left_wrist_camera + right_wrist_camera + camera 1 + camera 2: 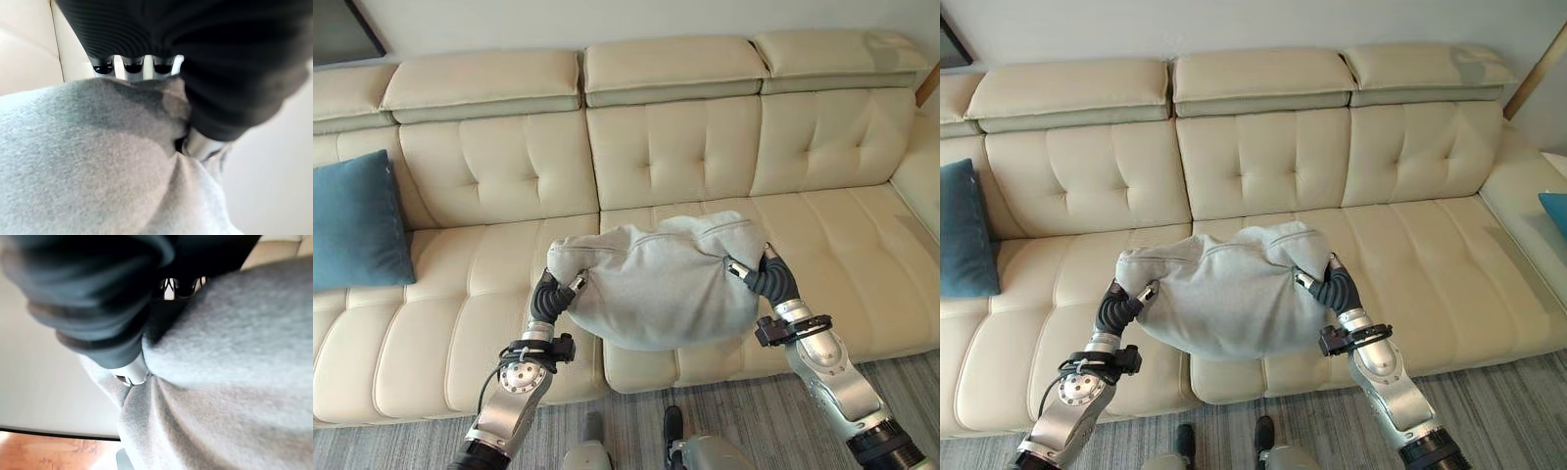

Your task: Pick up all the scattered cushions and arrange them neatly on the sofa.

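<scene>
Here, the grey cushion (661,282) hangs crosswise above the cream sofa's (499,171) seat, left hand (553,294) and right hand (766,276) each pinching one end.

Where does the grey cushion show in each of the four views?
Left eye view: grey cushion at lower centre, over the sofa's front edge, between both hands.
Right eye view: cushion lower centre, slightly further left.
Left wrist view: cushion close up, past the left hand.
Right wrist view: cushion beside the right hand.
Shared landmark: the cream sofa.
</scene>
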You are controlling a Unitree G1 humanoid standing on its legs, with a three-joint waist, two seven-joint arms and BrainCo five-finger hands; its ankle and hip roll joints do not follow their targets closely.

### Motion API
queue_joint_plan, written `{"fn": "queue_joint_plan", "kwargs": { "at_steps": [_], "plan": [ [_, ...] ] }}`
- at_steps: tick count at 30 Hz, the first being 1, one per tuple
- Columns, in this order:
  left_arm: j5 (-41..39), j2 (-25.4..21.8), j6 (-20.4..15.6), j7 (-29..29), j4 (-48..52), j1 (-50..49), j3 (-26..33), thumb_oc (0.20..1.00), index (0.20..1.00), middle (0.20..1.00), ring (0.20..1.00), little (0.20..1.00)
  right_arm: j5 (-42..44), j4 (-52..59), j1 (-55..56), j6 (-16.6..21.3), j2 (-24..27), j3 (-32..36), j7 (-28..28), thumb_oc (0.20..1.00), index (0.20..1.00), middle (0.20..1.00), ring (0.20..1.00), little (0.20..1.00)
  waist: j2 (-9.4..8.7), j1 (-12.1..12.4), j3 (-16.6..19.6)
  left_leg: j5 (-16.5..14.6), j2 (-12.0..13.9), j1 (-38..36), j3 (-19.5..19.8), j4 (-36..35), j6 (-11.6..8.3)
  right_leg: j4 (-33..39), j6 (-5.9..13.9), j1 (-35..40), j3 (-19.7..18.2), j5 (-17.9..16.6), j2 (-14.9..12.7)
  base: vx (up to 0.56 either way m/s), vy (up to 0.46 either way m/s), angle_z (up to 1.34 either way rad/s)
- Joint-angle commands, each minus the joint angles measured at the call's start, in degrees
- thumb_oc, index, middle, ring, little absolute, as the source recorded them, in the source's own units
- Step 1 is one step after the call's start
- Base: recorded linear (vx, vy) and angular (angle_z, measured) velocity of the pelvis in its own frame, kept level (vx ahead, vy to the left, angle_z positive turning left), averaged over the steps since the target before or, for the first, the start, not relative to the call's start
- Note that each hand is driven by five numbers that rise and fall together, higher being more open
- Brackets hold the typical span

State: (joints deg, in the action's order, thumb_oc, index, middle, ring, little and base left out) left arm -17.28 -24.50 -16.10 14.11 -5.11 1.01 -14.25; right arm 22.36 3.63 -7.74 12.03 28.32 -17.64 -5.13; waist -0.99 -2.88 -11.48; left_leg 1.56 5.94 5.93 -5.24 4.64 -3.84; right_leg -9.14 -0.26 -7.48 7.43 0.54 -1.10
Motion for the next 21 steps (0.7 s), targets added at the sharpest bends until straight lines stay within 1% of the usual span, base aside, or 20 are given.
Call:
{"fn": "queue_joint_plan", "kwargs": {
  "at_steps": [1,3,4,6,7,8,10,11,15,16,18,19,21],
  "plan": [
    [3.1,-1.18,-5.7,0.87,4.82,9.1,-2.85,0.2,0.2,0.2,0.2,0.2,-1.71,2.28,-12.46,6.16,-6.69,-6.4,0.37,0.2,0.2,0.2,0.2,0.2,-1.89,2.86,1.72,-8.26,-1.38,0.99,-0.38,8.16,0.53,-1.48,7.39,0.82,-5.55,3.51,-7.56,0.01,0.048,-0.05],
    [3.01,-0.91,-5.92,1.66,3.48,10.98,-2.97,0.2,0.2,0.2,0.2,0.2,-2.24,0.52,-14.5,6.2,-7.3,-6.9,-0.26,0.2,0.2,0.2,0.2,0.2,-2.0,3.06,1.52,-8.44,-1.52,1.67,-0.39,8.69,0.62,-1.74,7.43,0.25,-5.7,3.47,-7.74,-0.02,0.023,0.13],
    [2.51,-0.11,-6.16,3.3,-0.24,15.17,-3.8,0.2,0.2,0.2,0.2,0.2,-3.15,-3.38,-18.94,5.97,-8.8,-8.03,-1.86,0.2,0.2,0.2,0.2,0.2,-2.06,3.46,1.2,-8.43,-1.66,2.78,-0.4,8.97,0.61,-2.11,7.49,-0.9,-5.77,3.3,-7.98,-0.03,0.016,0.22],
    [2.49,0.2,-6.2,5.28,-4.06,20.03,-4.77,0.2,0.2,0.2,0.2,0.2,-4.28,-8.03,-24.11,5.58,-10.1,-9.37,-3.89,0.2,0.2,0.2,0.2,0.2,-2.08,3.87,0.7,-8.17,-1.69,3.94,-0.36,8.88,0.5,-2.19,7.59,-2.35,-5.89,2.88,-8.04,-0.05,0.005,0.14],
    [2.49,0.2,-6.26,5.3,-4.18,20.21,-4.77,0.2,0.2,0.2,0.2,0.2,-4.28,-8.18,-24.3,5.64,-10.13,-9.37,-3.92,0.2,0.2,0.2,0.2,0.2,-2.1,3.87,0.66,-8.16,-1.69,4.03,-0.37,8.91,0.5,-2.22,7.59,-2.45,-5.9,2.88,-8.04,-0.07,-0.023,0.06],
    [2.63,0.18,-6.46,7.91,-8.76,26.08,-5.71,0.2,0.2,0.2,0.2,0.2,-4.31,-13.36,-29.93,5.52,-11.44,-10.87,-5.31,0.2,0.2,0.2,0.2,0.2,-2.12,4.2,-0.06,-7.75,-1.6,5.07,-0.23,8.73,0.36,-2.41,7.64,-4.02,-6.01,2.5,-7.95,-0.08,-0.038,0.03],
    [3.07,-0.16,-6.59,10.64,-12.72,31.88,-6.43,0.2,0.2,0.2,0.2,0.2,-4.86,-17.87,-35.97,5.22,-12.14,-11.76,-7.41,0.2,0.2,0.2,0.2,0.2,-2.19,4.61,-0.86,-7.18,-1.33,6.24,0.02,8.31,0.17,-2.43,7.74,-5.74,-5.97,1.96,-7.82,-0.09,-0.063,0.02],
    [3.61,-0.56,-6.67,12.38,-16.0,35.8,-7.22,0.2,0.2,0.2,0.2,0.2,-5.1,-20.87,-39.7,5.3,-12.36,-12.07,-8.38,0.2,0.2,0.2,0.2,0.2,-2.2,4.78,-1.24,-6.62,-1.17,6.95,0.17,7.86,-0.04,-2.26,7.85,-6.62,-5.88,1.66,-7.79,-0.07,-0.065,0.01],
    [5.26,-1.94,-6.85,16.36,-25.69,47.91,-10.15,0.2,0.2,0.2,0.2,0.2,-5.95,-30.66,-50.73,5.5,-13.16,-13.49,-11.6,0.2,0.2,0.2,0.2,0.2,-1.96,5.18,-2.49,-4.55,-0.47,9.37,0.95,5.98,-0.71,-1.66,8.38,-9.8,-5.44,0.76,-7.59,-0.05,-0.067,0.03],
    [6.29,-2.75,-7.01,18.32,-29.77,52.17,-10.67,0.2,0.2,0.2,0.2,0.2,-5.85,-34.27,-55.0,5.89,-13.96,-14.13,-12.64,0.2,0.2,0.2,0.2,0.2,-1.87,5.33,-3.1,-3.38,-0.17,10.31,1.21,4.52,-1.14,-1.05,8.64,-11.29,-5.29,0.32,-7.35,-0.02,-0.057,0.07],
    [6.24,-2.77,-7.1,18.31,-29.95,52.39,-10.71,0.2,0.2,0.2,0.2,0.2,-5.81,-34.43,-55.2,5.96,-13.97,-14.11,-12.63,0.2,0.2,0.2,0.2,0.2,-1.9,5.32,-3.1,-3.32,-0.18,10.42,1.23,4.47,-1.15,-1.07,8.63,-11.43,-5.28,0.31,-7.36,-0.01,-0.041,-0.01],
    [6.41,-3.39,-7.37,20.18,-33.42,56.49,-11.2,0.2,0.2,0.2,0.2,0.2,-5.99,-37.68,-58.68,6.14,-13.86,-15.07,-13.61,0.2,0.2,0.2,0.2,0.2,-1.89,5.19,-3.05,-2.3,0.05,11.77,1.53,3.25,-1.46,-0.46,8.85,-13.01,-5.19,-0.23,-7.16,0.0,-0.057,-0.04],
    [5.59,-3.7,-7.98,21.39,-35.67,59.82,-11.34,0.2,0.2,0.2,0.2,0.2,-5.52,-40.34,-61.44,6.47,-13.5,-15.91,-14.37,0.2,0.2,0.2,0.2,0.2,-1.86,5.06,-3.1,-1.46,0.16,13.0,1.85,2.32,-1.76,0.08,9.04,-14.52,-4.97,-0.7,-6.95,-0.01,-0.057,-0.03]
  ]
}}
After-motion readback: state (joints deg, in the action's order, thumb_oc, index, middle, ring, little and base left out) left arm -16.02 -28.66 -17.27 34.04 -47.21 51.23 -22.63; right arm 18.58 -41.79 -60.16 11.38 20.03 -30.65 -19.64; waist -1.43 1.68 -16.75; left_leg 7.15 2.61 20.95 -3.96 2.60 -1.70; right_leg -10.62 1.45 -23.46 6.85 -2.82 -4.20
